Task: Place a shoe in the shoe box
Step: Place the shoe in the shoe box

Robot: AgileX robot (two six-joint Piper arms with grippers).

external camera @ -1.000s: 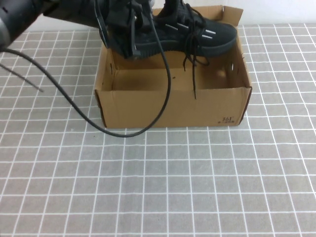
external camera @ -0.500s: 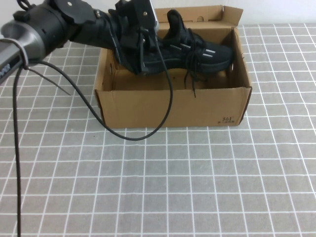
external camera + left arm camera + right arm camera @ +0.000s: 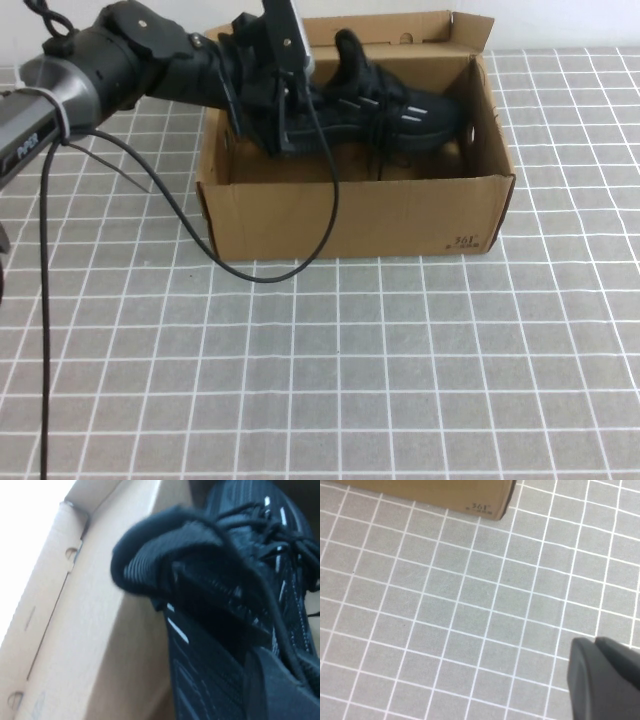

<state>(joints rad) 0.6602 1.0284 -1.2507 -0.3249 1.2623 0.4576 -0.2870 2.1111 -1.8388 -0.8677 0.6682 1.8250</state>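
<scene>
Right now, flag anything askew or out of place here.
The shoe sits tilted in the shoe box, heel end raised, held by the left pincer. Right pincer hangs over bare table.

- The shoe (image 3: 395,105) is an all-black knit sneaker with short white dashes on its side; it sits inside the box, toe toward the right wall.
- The shoe box (image 3: 350,215) is brown corrugated cardboard, open-topped, with flaps raised.

Black arm (image 3: 130,62), trailing black cable (image 3: 170,215)
</scene>
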